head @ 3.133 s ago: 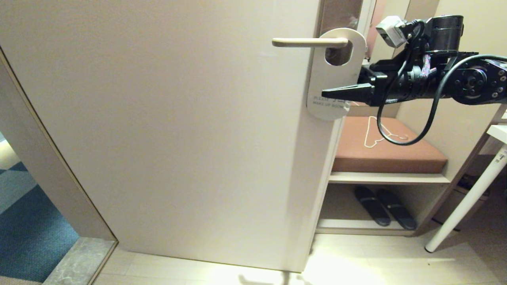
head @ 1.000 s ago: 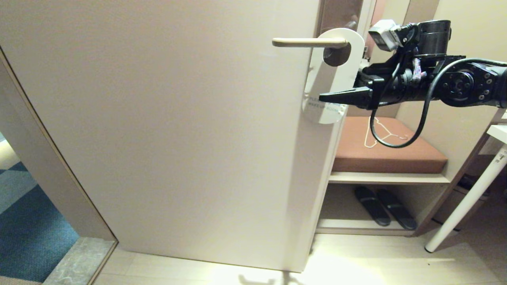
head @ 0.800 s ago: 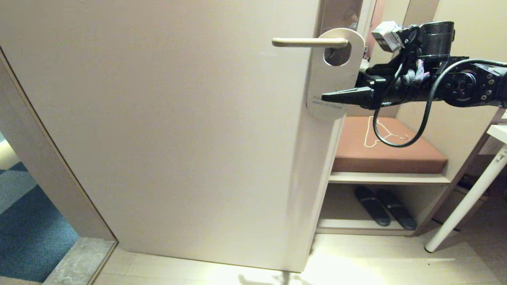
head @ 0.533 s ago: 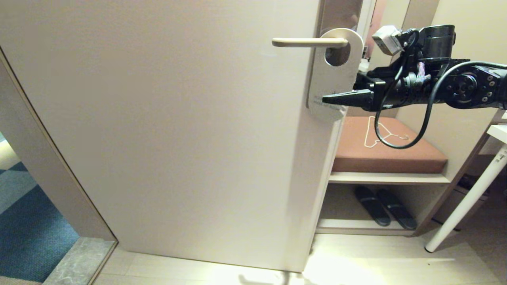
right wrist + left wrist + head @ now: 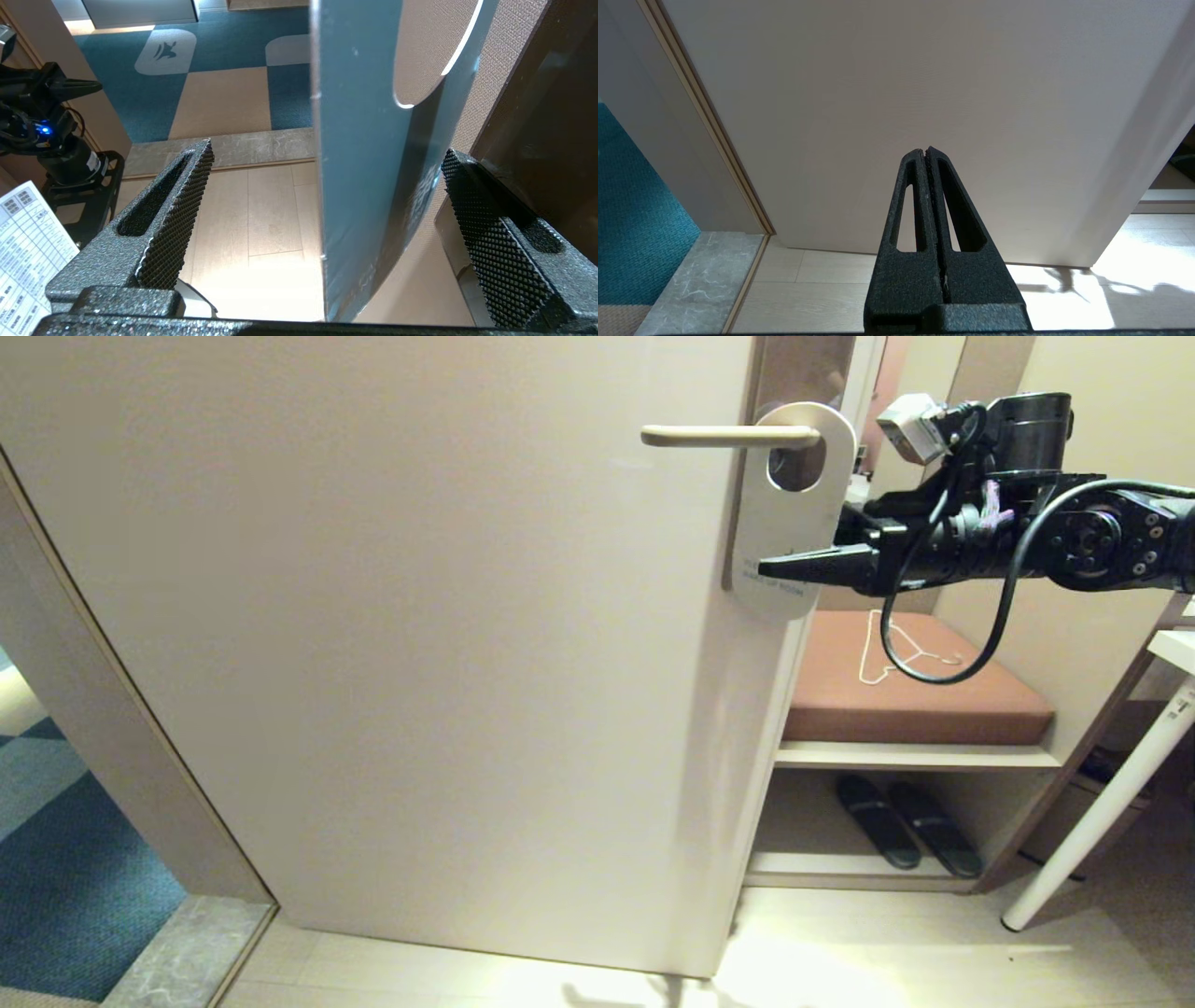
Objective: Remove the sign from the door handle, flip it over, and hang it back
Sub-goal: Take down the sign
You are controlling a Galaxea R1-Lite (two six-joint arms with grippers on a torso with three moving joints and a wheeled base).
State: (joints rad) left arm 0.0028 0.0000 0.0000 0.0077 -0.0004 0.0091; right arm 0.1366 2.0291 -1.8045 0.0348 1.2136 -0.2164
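- The sign (image 5: 789, 509) hangs by its oval hole on the door handle (image 5: 728, 435), at the free edge of the door (image 5: 420, 644). Its white face, lettered near the lower end, points toward the head camera.
- In the right wrist view the sign (image 5: 369, 177) shows its blue-grey back face and sits between the two fingers (image 5: 175, 210), with a clear gap to each one.
- The right gripper (image 5: 803, 565) is level with the lower part of the sign. Its jaws are spread wide and hold nothing.
- The left gripper (image 5: 927, 151) is low, facing the door, and idle. Its jaws are pressed together and empty.
- Step in hand, as judged: the grasp for removal. The sign is not yet off the handle.
- The next move calls for closing the right jaws on the lower part of the sign, then sliding the hole along the lever toward its free end.
- Caution: a loosely hung sign can swing; close squarely on both faces.
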